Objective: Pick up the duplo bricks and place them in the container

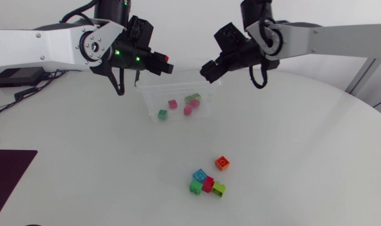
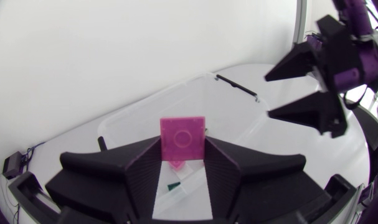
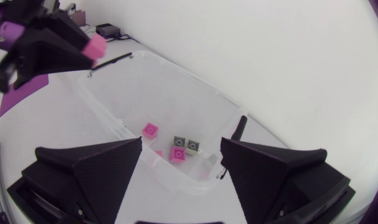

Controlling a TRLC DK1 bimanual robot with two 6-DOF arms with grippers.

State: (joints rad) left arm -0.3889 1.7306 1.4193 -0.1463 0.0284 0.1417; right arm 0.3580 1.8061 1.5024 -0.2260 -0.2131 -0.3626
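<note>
The table (image 1: 290, 138) is white and smooth, and its right edge runs in a wide curve. The light on the tabletop is soft and even, with only pale, blurred shadows and no bright glare. At the near left corner a dark purple mat (image 1: 8, 176) lies flat, partly cut by the view's edge. Near the far left edge sits a small black box (image 1: 17, 76). Thin dark cables (image 1: 2, 103) run from it along the left edge of the tabletop.
</note>
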